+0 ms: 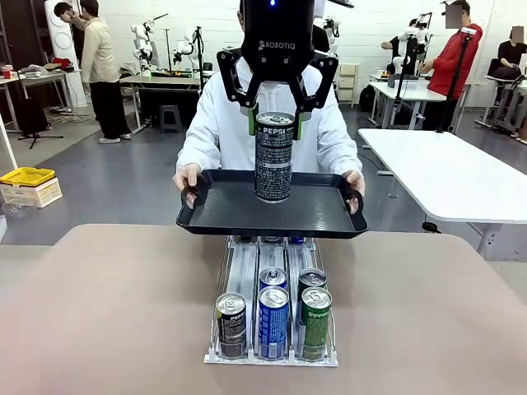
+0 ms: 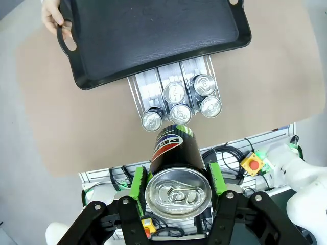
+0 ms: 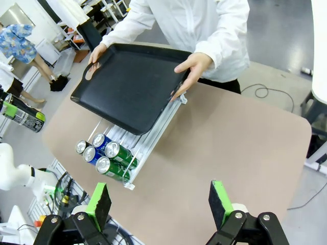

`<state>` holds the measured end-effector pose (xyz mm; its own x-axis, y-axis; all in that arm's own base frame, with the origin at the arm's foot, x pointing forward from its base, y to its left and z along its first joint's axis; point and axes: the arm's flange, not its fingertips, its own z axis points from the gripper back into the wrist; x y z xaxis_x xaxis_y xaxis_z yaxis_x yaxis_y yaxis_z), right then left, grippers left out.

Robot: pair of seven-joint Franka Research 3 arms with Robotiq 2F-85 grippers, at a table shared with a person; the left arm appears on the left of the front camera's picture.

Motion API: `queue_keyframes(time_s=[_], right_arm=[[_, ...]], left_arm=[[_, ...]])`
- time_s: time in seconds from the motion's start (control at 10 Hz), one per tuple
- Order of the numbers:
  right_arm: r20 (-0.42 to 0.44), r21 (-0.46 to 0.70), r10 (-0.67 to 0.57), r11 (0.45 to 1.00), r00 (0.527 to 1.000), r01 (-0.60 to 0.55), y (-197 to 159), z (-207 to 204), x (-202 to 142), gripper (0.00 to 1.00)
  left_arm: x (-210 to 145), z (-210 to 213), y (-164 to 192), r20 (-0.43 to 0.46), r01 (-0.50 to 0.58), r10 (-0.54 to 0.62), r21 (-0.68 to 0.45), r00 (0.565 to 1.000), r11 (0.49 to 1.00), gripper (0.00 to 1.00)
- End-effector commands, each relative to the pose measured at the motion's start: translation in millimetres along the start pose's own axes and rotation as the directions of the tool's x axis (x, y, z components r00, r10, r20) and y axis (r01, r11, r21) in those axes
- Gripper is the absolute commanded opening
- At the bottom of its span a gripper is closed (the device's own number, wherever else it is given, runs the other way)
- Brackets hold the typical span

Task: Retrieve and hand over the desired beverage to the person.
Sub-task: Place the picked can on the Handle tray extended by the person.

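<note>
My left gripper [image 1: 276, 122] is shut on a black Pepsi can [image 1: 274, 156], held upright and high in the air. In the left wrist view the green pads [image 2: 137, 185] clamp the can [image 2: 176, 173] by its sides. The person [image 1: 210, 123], in a white hooded jacket, holds a black tray [image 1: 222, 220] by both handles over the table's far edge. The tray [image 2: 153, 35] carries nothing. My right gripper [image 3: 161, 204] hangs open above the table with nothing between its fingers.
A can rack [image 1: 272, 358] with several black, blue and green cans stands at the table's middle, its far end under the tray [image 3: 127, 81]. The brown tabletop [image 1: 107, 313] is bare on both sides of it. A white table [image 1: 461, 177] stands at the far right.
</note>
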<state>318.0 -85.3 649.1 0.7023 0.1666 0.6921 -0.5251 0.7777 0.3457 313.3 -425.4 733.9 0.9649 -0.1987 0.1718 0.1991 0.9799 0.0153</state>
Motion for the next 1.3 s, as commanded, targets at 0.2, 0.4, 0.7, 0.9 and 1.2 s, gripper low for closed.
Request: queue_keyframes(time_s=[0.2,0.4,0.7,0.9,1.2], right_arm=[[0.015,0.03,0.006,1.0,1.0,-0.007,-1.6,-0.2,1.2,1.0],[0.015,0.03,0.006,1.0,1.0,-0.007,-1.6,-0.2,1.2,1.0],[0.015,0.03,0.006,1.0,1.0,-0.007,-1.6,-0.2,1.2,1.0],[0.015,0.03,0.006,1.0,1.0,-0.007,-1.6,-0.2,1.2,1.0],[0.015,0.03,0.006,1.0,1.0,-0.007,-1.6,-0.2,1.2,1.0]], left_arm=[[-3.9,2.0,2.3,0.006,0.002,-0.002,0.0,1.0,1.0,0.58],[-0.1,0.0,-0.1,0.0,0.0,0.0,0.0,1.0,1.0,0.58],[36.1,-21.8,23.4,0.054,-0.004,0.002,0.045,0.999,0.999,0.58],[66.3,-36.7,56.6,0.053,-0.088,0.086,0.04,0.995,0.995,0.58],[107.7,-67.5,112.2,0.046,-0.163,0.163,-0.013,0.986,0.987,0.58]])
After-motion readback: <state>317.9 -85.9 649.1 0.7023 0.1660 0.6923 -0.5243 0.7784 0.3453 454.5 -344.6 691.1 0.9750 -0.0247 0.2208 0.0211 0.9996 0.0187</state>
